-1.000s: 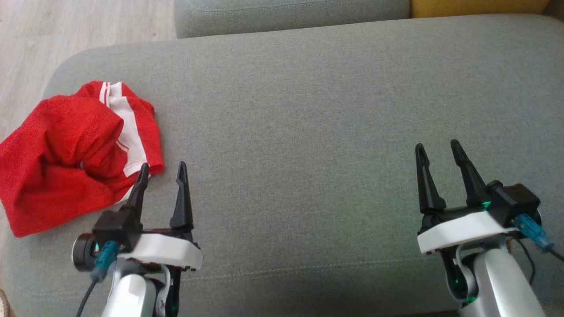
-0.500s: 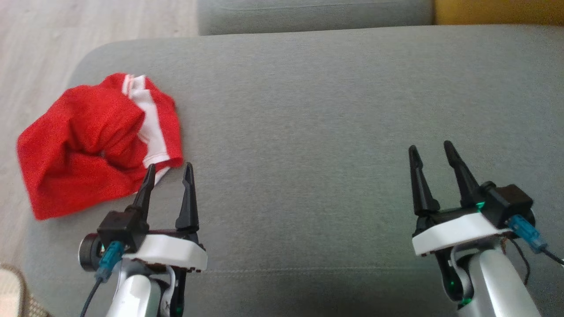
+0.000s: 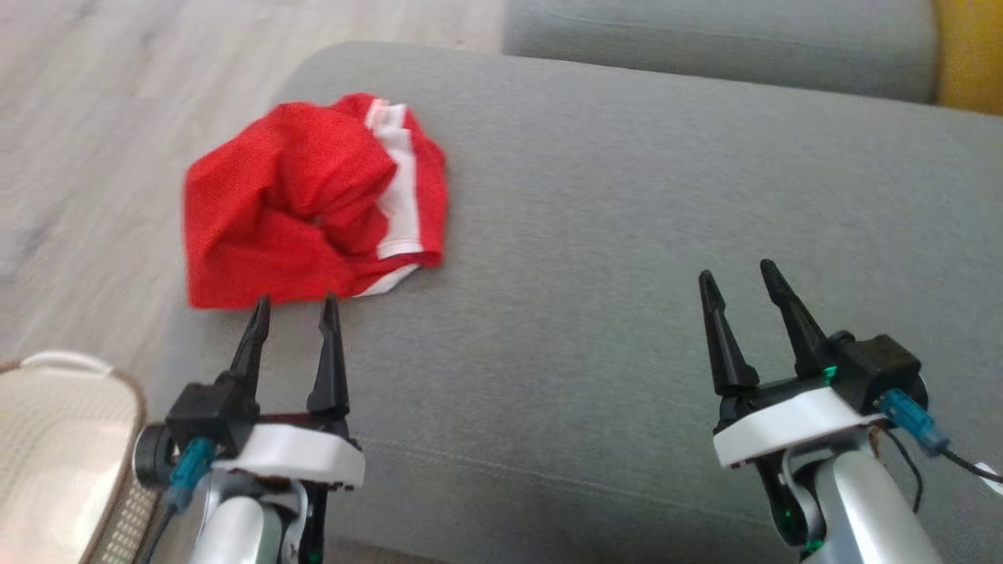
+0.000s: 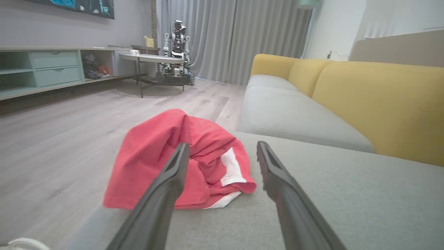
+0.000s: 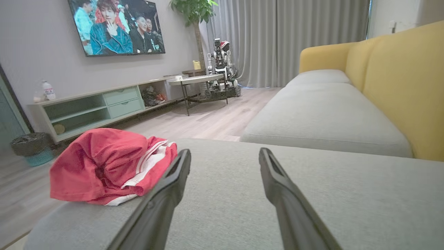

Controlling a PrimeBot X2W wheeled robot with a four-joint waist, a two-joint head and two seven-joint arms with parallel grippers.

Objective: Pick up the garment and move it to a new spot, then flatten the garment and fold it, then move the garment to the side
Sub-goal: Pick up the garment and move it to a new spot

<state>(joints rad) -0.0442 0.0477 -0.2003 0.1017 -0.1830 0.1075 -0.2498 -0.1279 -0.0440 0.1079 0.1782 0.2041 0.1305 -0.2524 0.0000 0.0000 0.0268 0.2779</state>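
We note the red garment [image 3: 313, 204] lying crumpled at the left edge of the grey cushion [image 3: 611, 235]. Its near hem is just beyond the tips of our left gripper [image 3: 295, 301], whose fingers stand spread and hold nothing. Our right gripper [image 3: 737, 270] hovers over the cushion with its fingers spread and empty too, the garment well apart to their left, and a pale woven basket [image 3: 70, 423] sits below and left of the left fingers.
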